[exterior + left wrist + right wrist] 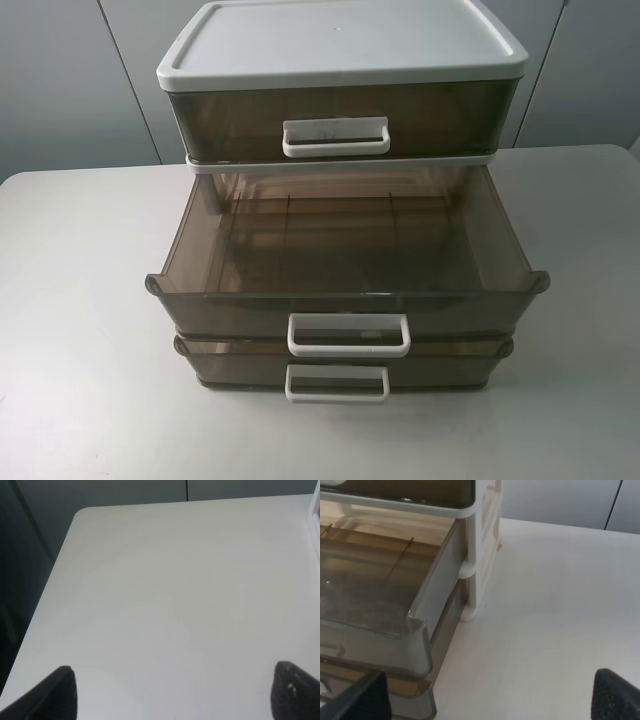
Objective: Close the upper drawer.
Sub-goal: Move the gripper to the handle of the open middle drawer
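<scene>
The upper drawer point(230, 312), the middle tier of the three-tier cabinet point(340, 40), is smoky-brown translucent plastic and stands pulled far out, empty, with its white loop handle point(348, 335) facing the front. Its right front corner shows in the right wrist view point(417, 630). My right gripper point(490, 697) is open, above the table just to the right of that corner and apart from it. My left gripper point(172, 695) is open and empty over bare table to the left of the cabinet. Neither gripper shows in the exterior high view.
The top-tier drawer point(335, 115) sits shut under the white lid. The bottom-tier drawer point(337, 383) sticks out far. The cabinet's white frame point(472, 555) stands on a white table point(80, 300). The table's far left corner point(82, 512) borders a dark gap.
</scene>
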Available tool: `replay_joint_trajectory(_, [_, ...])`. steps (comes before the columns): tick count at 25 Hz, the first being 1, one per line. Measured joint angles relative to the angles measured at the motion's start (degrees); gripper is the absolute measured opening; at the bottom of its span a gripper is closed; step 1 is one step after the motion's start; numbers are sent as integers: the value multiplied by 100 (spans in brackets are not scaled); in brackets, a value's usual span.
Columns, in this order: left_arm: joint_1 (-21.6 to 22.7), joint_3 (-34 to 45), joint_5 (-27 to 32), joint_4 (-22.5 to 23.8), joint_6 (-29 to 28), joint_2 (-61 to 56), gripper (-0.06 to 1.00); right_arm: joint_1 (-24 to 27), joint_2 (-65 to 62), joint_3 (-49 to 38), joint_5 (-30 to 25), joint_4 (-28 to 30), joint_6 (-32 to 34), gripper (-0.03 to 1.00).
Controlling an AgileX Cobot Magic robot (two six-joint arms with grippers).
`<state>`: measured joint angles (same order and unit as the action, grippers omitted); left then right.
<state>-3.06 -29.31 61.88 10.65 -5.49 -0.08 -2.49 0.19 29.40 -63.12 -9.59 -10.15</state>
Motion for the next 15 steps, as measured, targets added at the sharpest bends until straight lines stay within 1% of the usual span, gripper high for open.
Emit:
replay_joint_trajectory(10, [0,0,0,0,0,0,74,0,0,0,0,43,0,61])
replay_joint_trajectory(13, [0,0,0,0,0,0,74,0,0,136,-13,214,66,59])
replay_joint_trajectory(15, [0,0,0,0,0,0,74,0,144,309,-29,442,158,58])
